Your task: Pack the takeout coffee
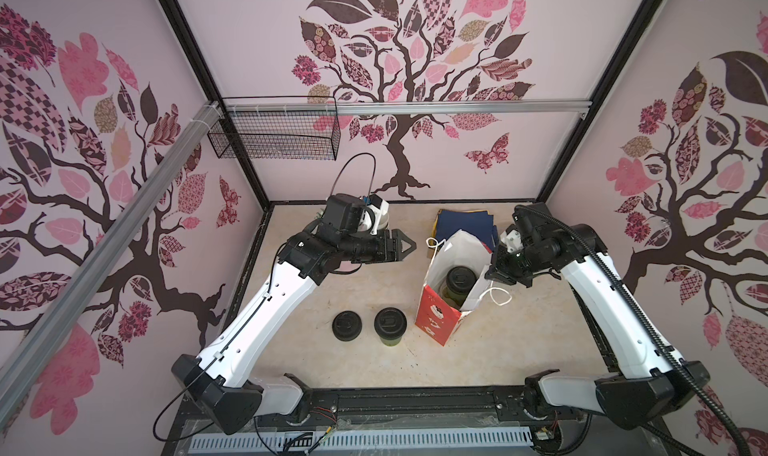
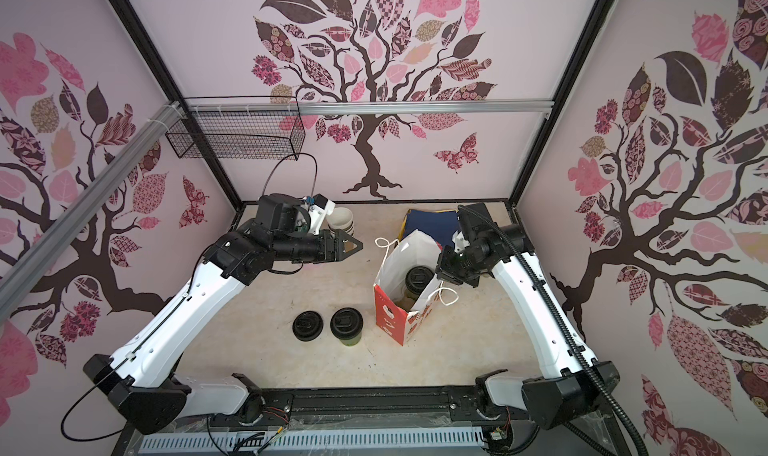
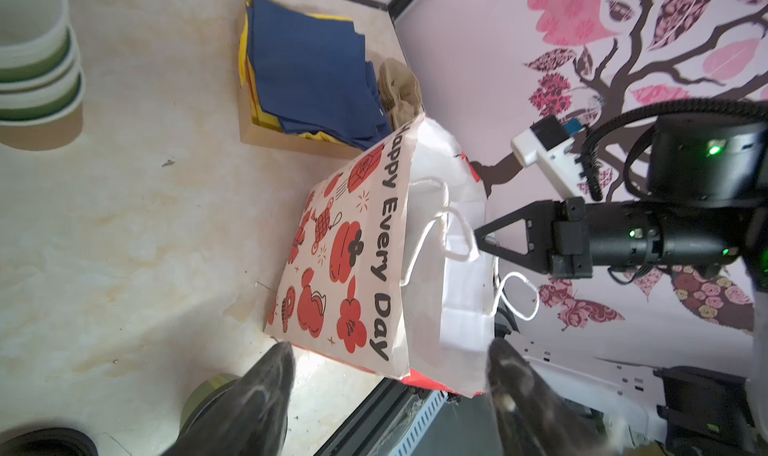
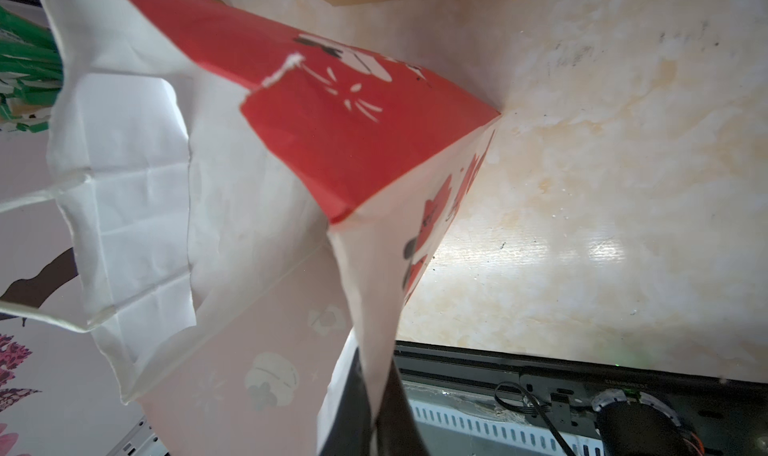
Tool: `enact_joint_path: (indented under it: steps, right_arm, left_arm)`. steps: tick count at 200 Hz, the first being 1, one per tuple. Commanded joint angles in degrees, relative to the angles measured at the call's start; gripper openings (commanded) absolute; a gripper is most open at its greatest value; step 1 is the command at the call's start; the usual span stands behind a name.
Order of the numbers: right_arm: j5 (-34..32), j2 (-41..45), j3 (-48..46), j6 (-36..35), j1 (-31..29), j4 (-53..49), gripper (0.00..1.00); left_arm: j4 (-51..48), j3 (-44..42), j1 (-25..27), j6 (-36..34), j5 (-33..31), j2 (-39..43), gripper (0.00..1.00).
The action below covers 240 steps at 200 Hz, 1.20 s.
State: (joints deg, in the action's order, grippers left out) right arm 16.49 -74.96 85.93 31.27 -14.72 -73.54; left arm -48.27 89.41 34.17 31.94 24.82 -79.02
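A red and white paper bag stands open on the table. One takeout coffee, green with a black lid, sits inside it. A second lidded green cup stands on the table left of the bag; in the left wrist view its side peeks out behind a finger. My right gripper is shut on the bag's right rim. My left gripper hangs open and empty, left of the bag's mouth.
A squat stack of black lids sits beside the loose cup. At the back are stacked paper cups and a tray of blue napkins. A wire basket hangs on the back wall.
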Motion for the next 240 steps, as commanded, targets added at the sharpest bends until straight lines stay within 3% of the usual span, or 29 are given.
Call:
enact_joint_path:
  steps: [1,72,107,147,176,219,240]
  right_arm:
    - [-2.3,-1.4,2.8,-2.0,0.5,-2.9,0.17]
    - [2.7,1.4,2.6,2.3,0.4,-3.8,0.62]
    - [-0.1,4.1,-0.6,6.7,0.3,-5.7,0.72]
    - [0.1,4.6,-3.3,11.0,-3.2,-2.5,0.72]
    - [-0.4,3.1,-3.7,12.5,-5.6,-1.2,0.62]
    - [-3.5,2.3,-3.8,11.1,-5.6,-1.6,0.41]
    - [-6.0,2.4,-3.9,10.4,-5.3,-1.9,0.30]
  left_arm:
    - [-1.6,3.7,1.0,-2.0,0.6,-2.0,0.77]
    - [-1.4,8.1,1.7,-2.4,5.4,-6.0,0.82]
    - [-6.0,14.0,2.8,-6.4,4.8,-10.7,0.89]
    - [-10.4,20.8,4.8,-9.6,1.3,-16.2,0.97]
    - [-11.3,24.3,5.3,-10.3,0.2,-18.9,0.95]
    - [-8.7,27.1,5.3,-9.9,0.7,-22.8,0.80]
    - [-8.3,30.0,5.3,-10.1,1.2,-25.7,0.66]
